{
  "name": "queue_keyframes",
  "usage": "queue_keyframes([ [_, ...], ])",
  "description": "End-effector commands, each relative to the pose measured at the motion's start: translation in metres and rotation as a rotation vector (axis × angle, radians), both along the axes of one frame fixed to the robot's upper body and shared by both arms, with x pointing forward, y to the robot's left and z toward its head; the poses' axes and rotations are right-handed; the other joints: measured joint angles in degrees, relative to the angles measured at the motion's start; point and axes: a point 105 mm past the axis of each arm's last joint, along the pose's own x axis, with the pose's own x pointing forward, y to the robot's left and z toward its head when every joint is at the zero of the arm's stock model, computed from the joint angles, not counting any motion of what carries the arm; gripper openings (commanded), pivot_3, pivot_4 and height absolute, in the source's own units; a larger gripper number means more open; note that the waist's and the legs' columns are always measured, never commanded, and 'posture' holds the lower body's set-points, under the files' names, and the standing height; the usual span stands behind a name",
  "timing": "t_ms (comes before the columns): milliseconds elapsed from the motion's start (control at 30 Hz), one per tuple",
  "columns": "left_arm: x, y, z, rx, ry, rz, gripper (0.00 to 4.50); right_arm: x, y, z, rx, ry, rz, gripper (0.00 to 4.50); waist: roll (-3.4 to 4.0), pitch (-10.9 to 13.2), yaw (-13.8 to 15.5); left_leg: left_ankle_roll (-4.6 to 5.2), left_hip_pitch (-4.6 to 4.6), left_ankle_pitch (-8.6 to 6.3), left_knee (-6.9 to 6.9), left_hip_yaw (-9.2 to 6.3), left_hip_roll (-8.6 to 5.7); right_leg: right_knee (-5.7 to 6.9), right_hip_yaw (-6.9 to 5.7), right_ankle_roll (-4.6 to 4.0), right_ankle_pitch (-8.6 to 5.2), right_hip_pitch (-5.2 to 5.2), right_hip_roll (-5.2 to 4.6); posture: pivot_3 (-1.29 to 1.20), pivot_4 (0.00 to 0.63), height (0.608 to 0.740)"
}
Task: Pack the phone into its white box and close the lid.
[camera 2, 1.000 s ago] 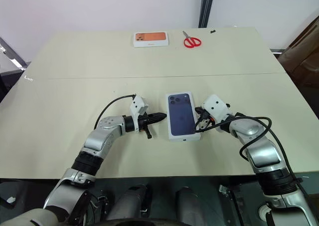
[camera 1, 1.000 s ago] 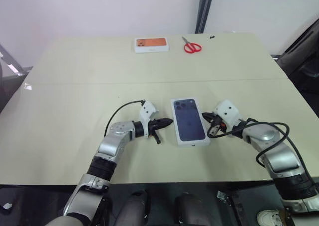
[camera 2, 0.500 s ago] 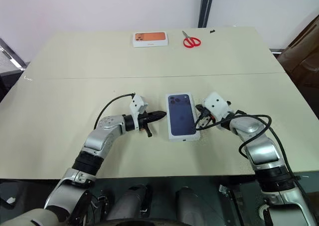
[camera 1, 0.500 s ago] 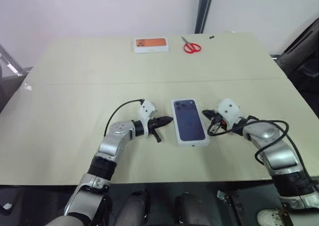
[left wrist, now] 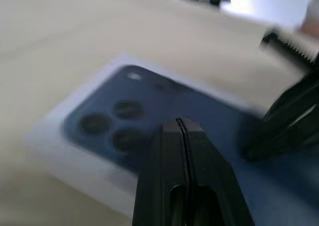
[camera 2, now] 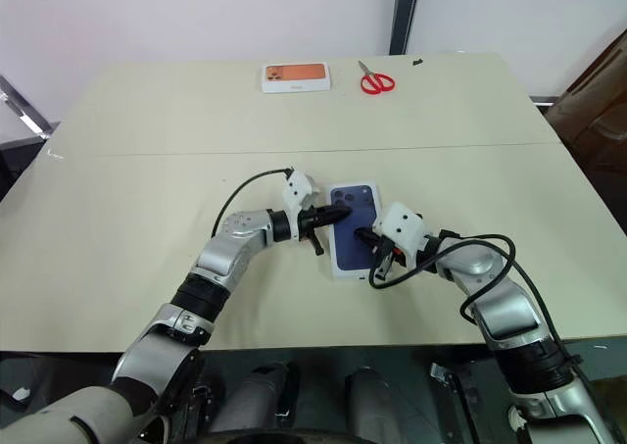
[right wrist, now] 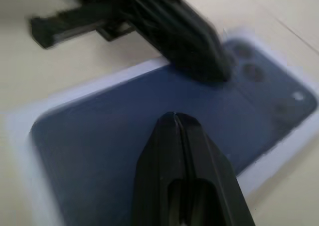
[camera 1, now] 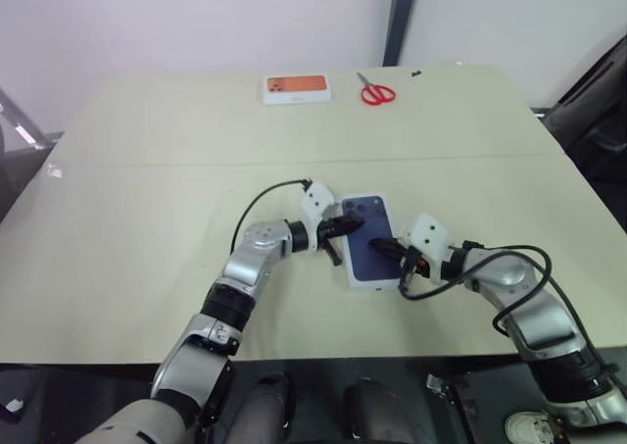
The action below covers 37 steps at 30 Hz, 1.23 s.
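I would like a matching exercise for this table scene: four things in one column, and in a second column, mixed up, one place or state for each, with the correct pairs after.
Things:
1. lid
2. scissors
3. orange-printed box
4. left gripper

Places or states:
A. red-handled, at the far edge of the table, to the right of the orange-printed box
B. shut, tip over the printed phone's camera end
C. near the middle of the table, dark blue phone print facing up
D. at the far edge, to the left of the scissors

Pairs: 1-C, 2-A, 3-D, 4-B
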Motion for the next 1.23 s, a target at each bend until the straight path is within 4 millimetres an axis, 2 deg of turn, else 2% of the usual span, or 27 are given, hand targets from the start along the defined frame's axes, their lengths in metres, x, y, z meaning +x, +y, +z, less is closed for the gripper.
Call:
queue_keyframes([
  [33, -0.008, 0.006, -0.038, 0.144, 0.088, -0.023, 0.0, -0.008, -0.007, -0.02, -0.071, 0.07, -0.012, 0.03, -0.07, -0.1, 0.1, 0.12, 0.15, -0.08, -0.02, -0.02, 0.01, -0.04, -0.01, 0.0, 0.0, 0.17, 0.01, 0.0, 0.15, 0.734],
  [133, -0.003, 0.013, -0.034, 0.088, 0.165, 0.011, 0.0, -0.007, -0.005, -0.014, -0.033, 0.072, -0.024, 0.03, -0.13, -0.2, 0.1, 0.28, 1.03, -0.21, -0.28, -0.04, -0.01, -0.48, -0.03, 0.07, -0.05, 1.14, -0.03, 0.0, 0.15, 0.734],
  [200, 0.002, 0.017, -0.024, 0.022, 0.205, 0.036, 0.0, -0.002, -0.002, -0.004, 0.064, 0.101, -0.055, 0.03, -0.18, -0.2, 0.0, 0.29, 1.1, -0.23, -0.31, -0.1, 0.0, -0.56, -0.07, 0.07, -0.05, 1.25, -0.03, 0.0, 0.15, 0.734],
  [267, 0.009, 0.022, -0.014, -0.014, 0.173, 0.069, 0.56, 0.005, -0.001, 0.009, 0.171, 0.111, -0.086, 0.56, -0.18, -0.2, -0.1, 0.29, 1.08, -0.22, -0.33, -0.15, 0.01, -0.56, -0.09, 0.06, -0.05, 1.23, -0.02, 0.0, 0.15, 0.734],
  [300, 0.009, 0.024, -0.005, -0.032, 0.134, 0.058, 0.88, 0.009, -0.001, 0.016, 0.2, 0.086, -0.098, 0.91, -0.18, -0.2, -0.2, 0.29, 1.07, -0.22, -0.34, -0.15, 0.01, -0.56, -0.09, 0.06, -0.05, 1.2, -0.02, 0.0, 0.15, 0.734],
  [433, 0.009, 0.041, 0.023, -0.095, 0.054, 0.046, 2.89, 0.024, -0.007, 0.043, 0.296, -0.008, -0.149, 2.94, -0.16, -0.2, -0.4, 0.2, 0.87, -0.17, -0.37, -0.08, 0.01, -0.37, 0.02, 0.05, -0.04, 0.79, -0.02, 0.0, 0.15, 0.734],
  [533, 0.011, 0.07, 0.035, -0.099, 0.013, 0.08, 4.47, 0.024, -0.011, 0.054, 0.345, -0.017, -0.135, 4.49, -0.17, -0.1, -0.1, 0.18, 0.8, -0.16, -0.39, -0.08, 0.01, -0.35, 0.02, 0.05, -0.05, 0.7, -0.02, 0.0, 0.15, 0.734],
  [667, 0.009, 0.101, 0.03, -0.069, -0.003, 0.127, 4.47, 0.019, -0.019, 0.052, 0.315, -0.021, -0.109, 4.49, -0.17, -0.1, 0.1, 0.19, 0.78, -0.16, -0.38, -0.08, -0.01, -0.4, 0.01, 0.05, -0.05, 0.74, -0.06, 0.0, 0.15, 0.734],
  [800, -0.004, 0.126, 0.033, -0.05, -0.047, 0.14, 4.47, 0.008, -0.03, 0.055, 0.33, -0.052, -0.096, 4.49, -0.15, -0.1, 0.1, 0.21, 0.78, -0.17, -0.41, -0.08, -0.02, -0.43, 0.02, 0.05, -0.05, 0.74, -0.08, 0.0, 0.15, 0.734],
  [900, -0.007, 0.155, 0.035, -0.042, -0.04, 0.231, 4.47, -0.006, -0.042, 0.051, 0.327, -0.045, -0.098, 4.49, -0.16, -0.1, 0.1, 0.22, 0.77, -0.18, -0.4, -0.09, -0.01, -0.44, 0.01, 0.05, -0.05, 0.75, -0.09, 0.0, 0.15, 0.734],
  [967, -0.017, 0.184, 0.027, -0.011, -0.025, 0.28, 4.47, -0.019, -0.055, 0.043, 0.297, -0.02, -0.118, 4.49, -0.12, -0.1, -0.1, 0.23, 0.77, -0.19, -0.43, -0.08, -0.01, -0.45, 0.02, 0.05, -0.05, 0.75, -0.09, 0.0, 0.15, 0.734],
  [1067, -0.029, 0.212, 0.019, 0.004, 0.002, 0.326, 4.47, -0.028, -0.07, 0.041, 0.266, -0.019, -0.147, 4.49, -0.01, -0.1, -0.3, 0.24, 0.81, -0.2, -0.53, -0.04, 0.01, -0.49, 0.07, 0.04, -0.05, 0.73, -0.09, 0.0, 0.15, 0.734],
  [1133, -0.036, 0.222, 0.015, 0.022, 0.014, 0.346, 4.47, -0.029, -0.079, 0.043, 0.254, -0.031, -0.169, 4.49, 0.03, 0.0, -0.1, 0.25, 0.82, -0.21, -0.52, -0.04, 0.01, -0.5, 0.06, 0.04, -0.05, 0.75, -0.1, 0.0, 0.15, 0.734],
  [1233, -0.043, 0.231, 0.02, 0.003, -0.01, 0.357, 4.47, -0.029, -0.086, 0.045, 0.243, -0.045, -0.184, 4.49, 0.03, 0.0, 0.2, 0.27, 0.81, -0.23, -0.48, -0.05, 0.0, -0.53, 0.03, 0.03, -0.05, 0.79, -0.13, 0.0, 0.15, 0.734],
])
